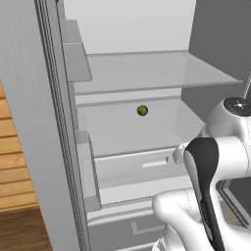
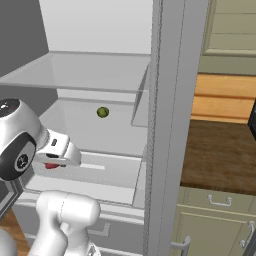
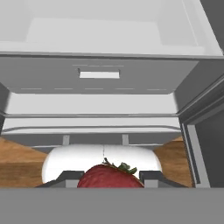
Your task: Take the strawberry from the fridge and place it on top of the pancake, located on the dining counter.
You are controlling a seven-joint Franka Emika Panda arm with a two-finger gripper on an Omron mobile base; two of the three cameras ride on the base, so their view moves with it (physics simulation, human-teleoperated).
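Gripper (image 3: 110,176) clamps the strawberry (image 3: 110,177) between its fingertips, just outside the fridge (image 1: 147,73), below the shelf with the green ball (image 1: 142,111).

Small round green fruit, possibly a lime (image 1: 142,111) (image 2: 102,112): alone, above and beyond the claw. Pale wood-plank wall (image 1: 14,162): left of it. Sage-green cabinets (image 2: 215,220): off right.
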